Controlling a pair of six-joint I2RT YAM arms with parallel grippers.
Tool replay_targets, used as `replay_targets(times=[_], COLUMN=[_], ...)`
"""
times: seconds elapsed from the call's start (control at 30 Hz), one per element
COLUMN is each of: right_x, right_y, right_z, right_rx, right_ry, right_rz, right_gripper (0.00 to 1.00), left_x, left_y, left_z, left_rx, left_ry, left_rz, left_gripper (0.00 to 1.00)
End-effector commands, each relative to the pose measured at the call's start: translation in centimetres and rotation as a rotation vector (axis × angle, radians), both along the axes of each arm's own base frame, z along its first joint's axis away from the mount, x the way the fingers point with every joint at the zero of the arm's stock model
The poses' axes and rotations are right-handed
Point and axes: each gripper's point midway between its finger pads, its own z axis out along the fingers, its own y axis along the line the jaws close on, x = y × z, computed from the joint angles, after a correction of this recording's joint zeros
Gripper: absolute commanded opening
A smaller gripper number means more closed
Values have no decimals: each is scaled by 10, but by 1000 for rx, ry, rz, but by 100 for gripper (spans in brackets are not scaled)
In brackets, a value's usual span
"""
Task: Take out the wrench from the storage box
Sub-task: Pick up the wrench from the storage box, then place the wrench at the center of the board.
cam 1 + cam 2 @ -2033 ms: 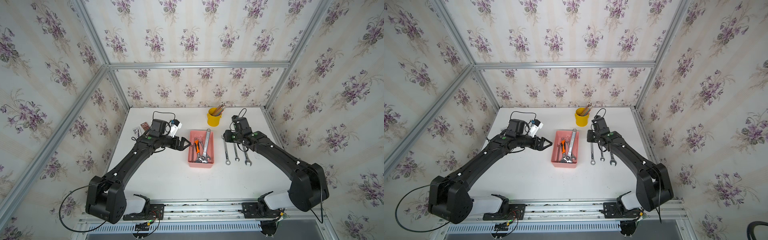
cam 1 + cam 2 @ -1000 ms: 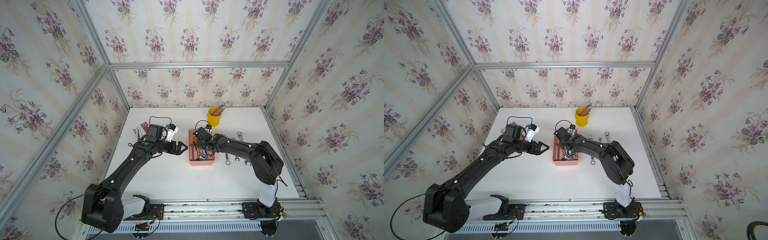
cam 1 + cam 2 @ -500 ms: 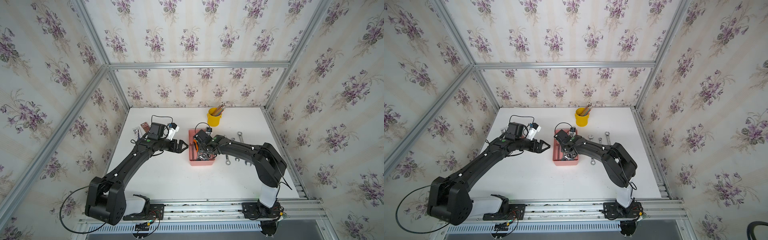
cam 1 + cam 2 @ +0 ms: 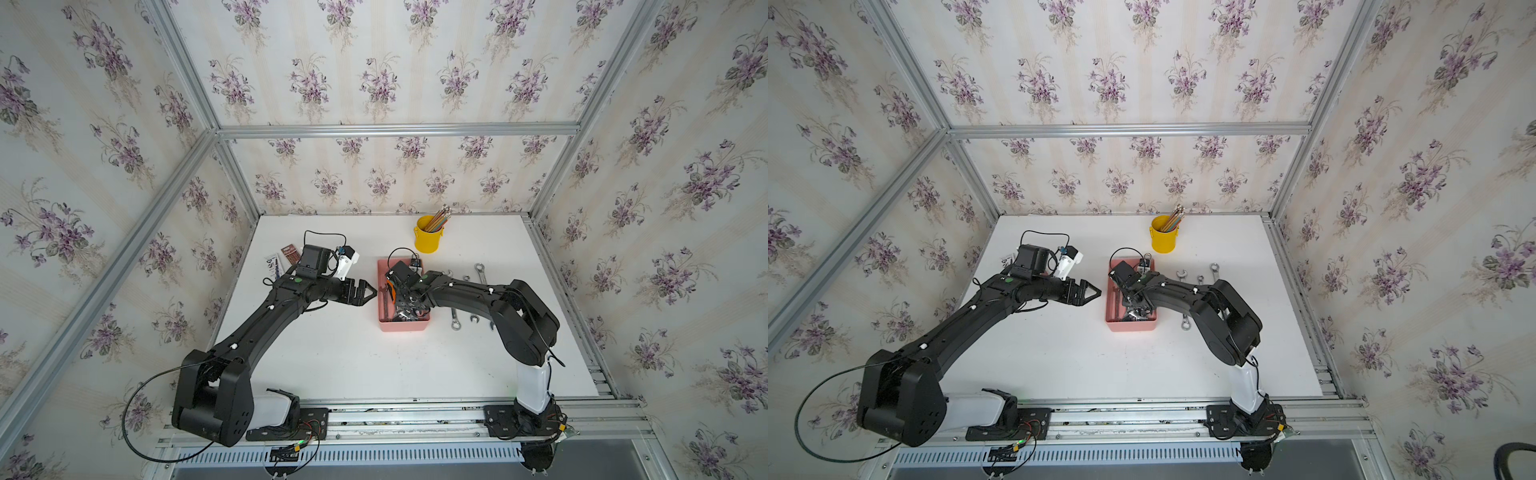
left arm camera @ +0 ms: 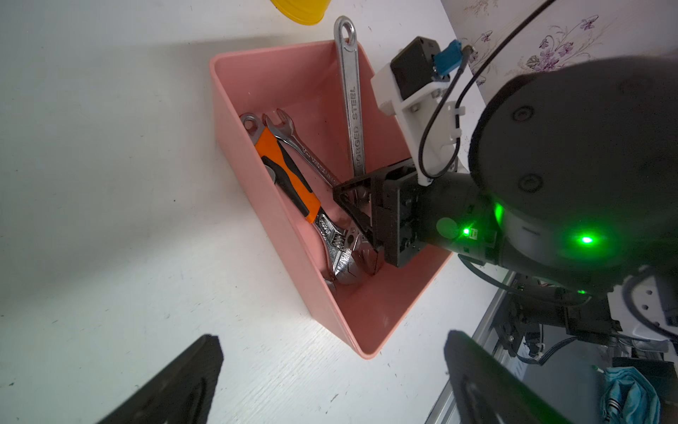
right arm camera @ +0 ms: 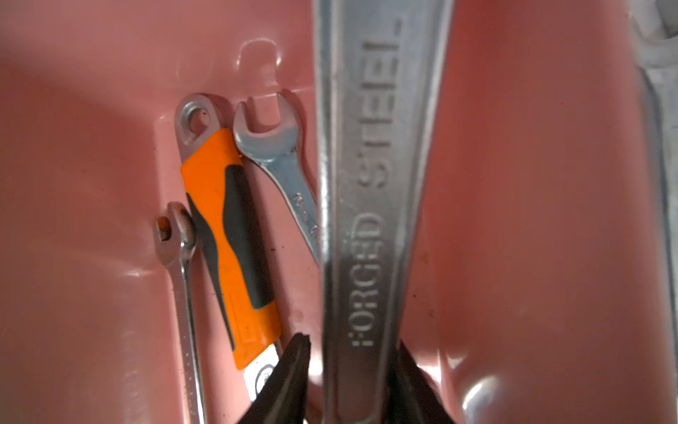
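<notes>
Wrench stamped FORGED STEEL point(image 6: 367, 183) is found inside the storage box point(image 4: 403, 327), which is set near the middle of the white table point(image 4: 353, 365) in both top views. The wrench is leaned across the bin, with its ring end carried over the far rim. Its lower part is hidden behind the black fingers in the left wrist view.

The right gripper point(image 6: 352, 348) is lowered into the box and placed astride the handle. One finger is seen against one edge of the metal, while a thin gap is left at the other edge (so whether the handle is truly clamped cannot be told).

Beside the handle, on the box floor, an orange-handled adjustable wrench point(image 6: 234, 238), an open-ended spanner point(image 6: 279, 154) and a thinner spanner point(image 6: 179, 275) are laid side by side.

The left gripper point(image 4: 368, 293) is held just beside the box's left wall, not touching it. Its jaws are spread wide and nothing is held between them.

A yellow cup point(image 4: 428, 241) filled with pencils is stood behind the box, near the back wall. Several loose spanners point(image 4: 481, 272) are spread on the table to the right of the box, partly hidden by the right arm.
</notes>
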Motion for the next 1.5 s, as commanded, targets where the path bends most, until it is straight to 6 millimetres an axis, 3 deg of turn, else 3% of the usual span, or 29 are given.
replay_targets(times=[0.0,0.23,0.63,0.83,1.07,1.33,1.47], right_x=[5,8,4,0,0,0,5], right_y=[9,9,9,-5,-57,-139,-191], right_z=[1,18,78,113,138,123,109], right_rx=[26,30,78,54,-45,-175,-222], right_ry=[-13,-58,-134,-183,-206,-126,-91], right_rz=[15,30,53,79,146,247,208], right_gripper=[34,16,11,11,10,9,9], left_x=[0,-4,0,1,2,-1,1], left_y=[0,1,-2,-6,-14,-27,-35], left_z=[2,0,15,23,29,28,29], left_rx=[0,-4,-41,-87,-118,-131,-141], left_ry=[-25,-20,-32,-35,-42,-34,-31], left_rz=[-11,-5,4,20,20,4,-4], left_gripper=[99,99,99,99,99,99,99])
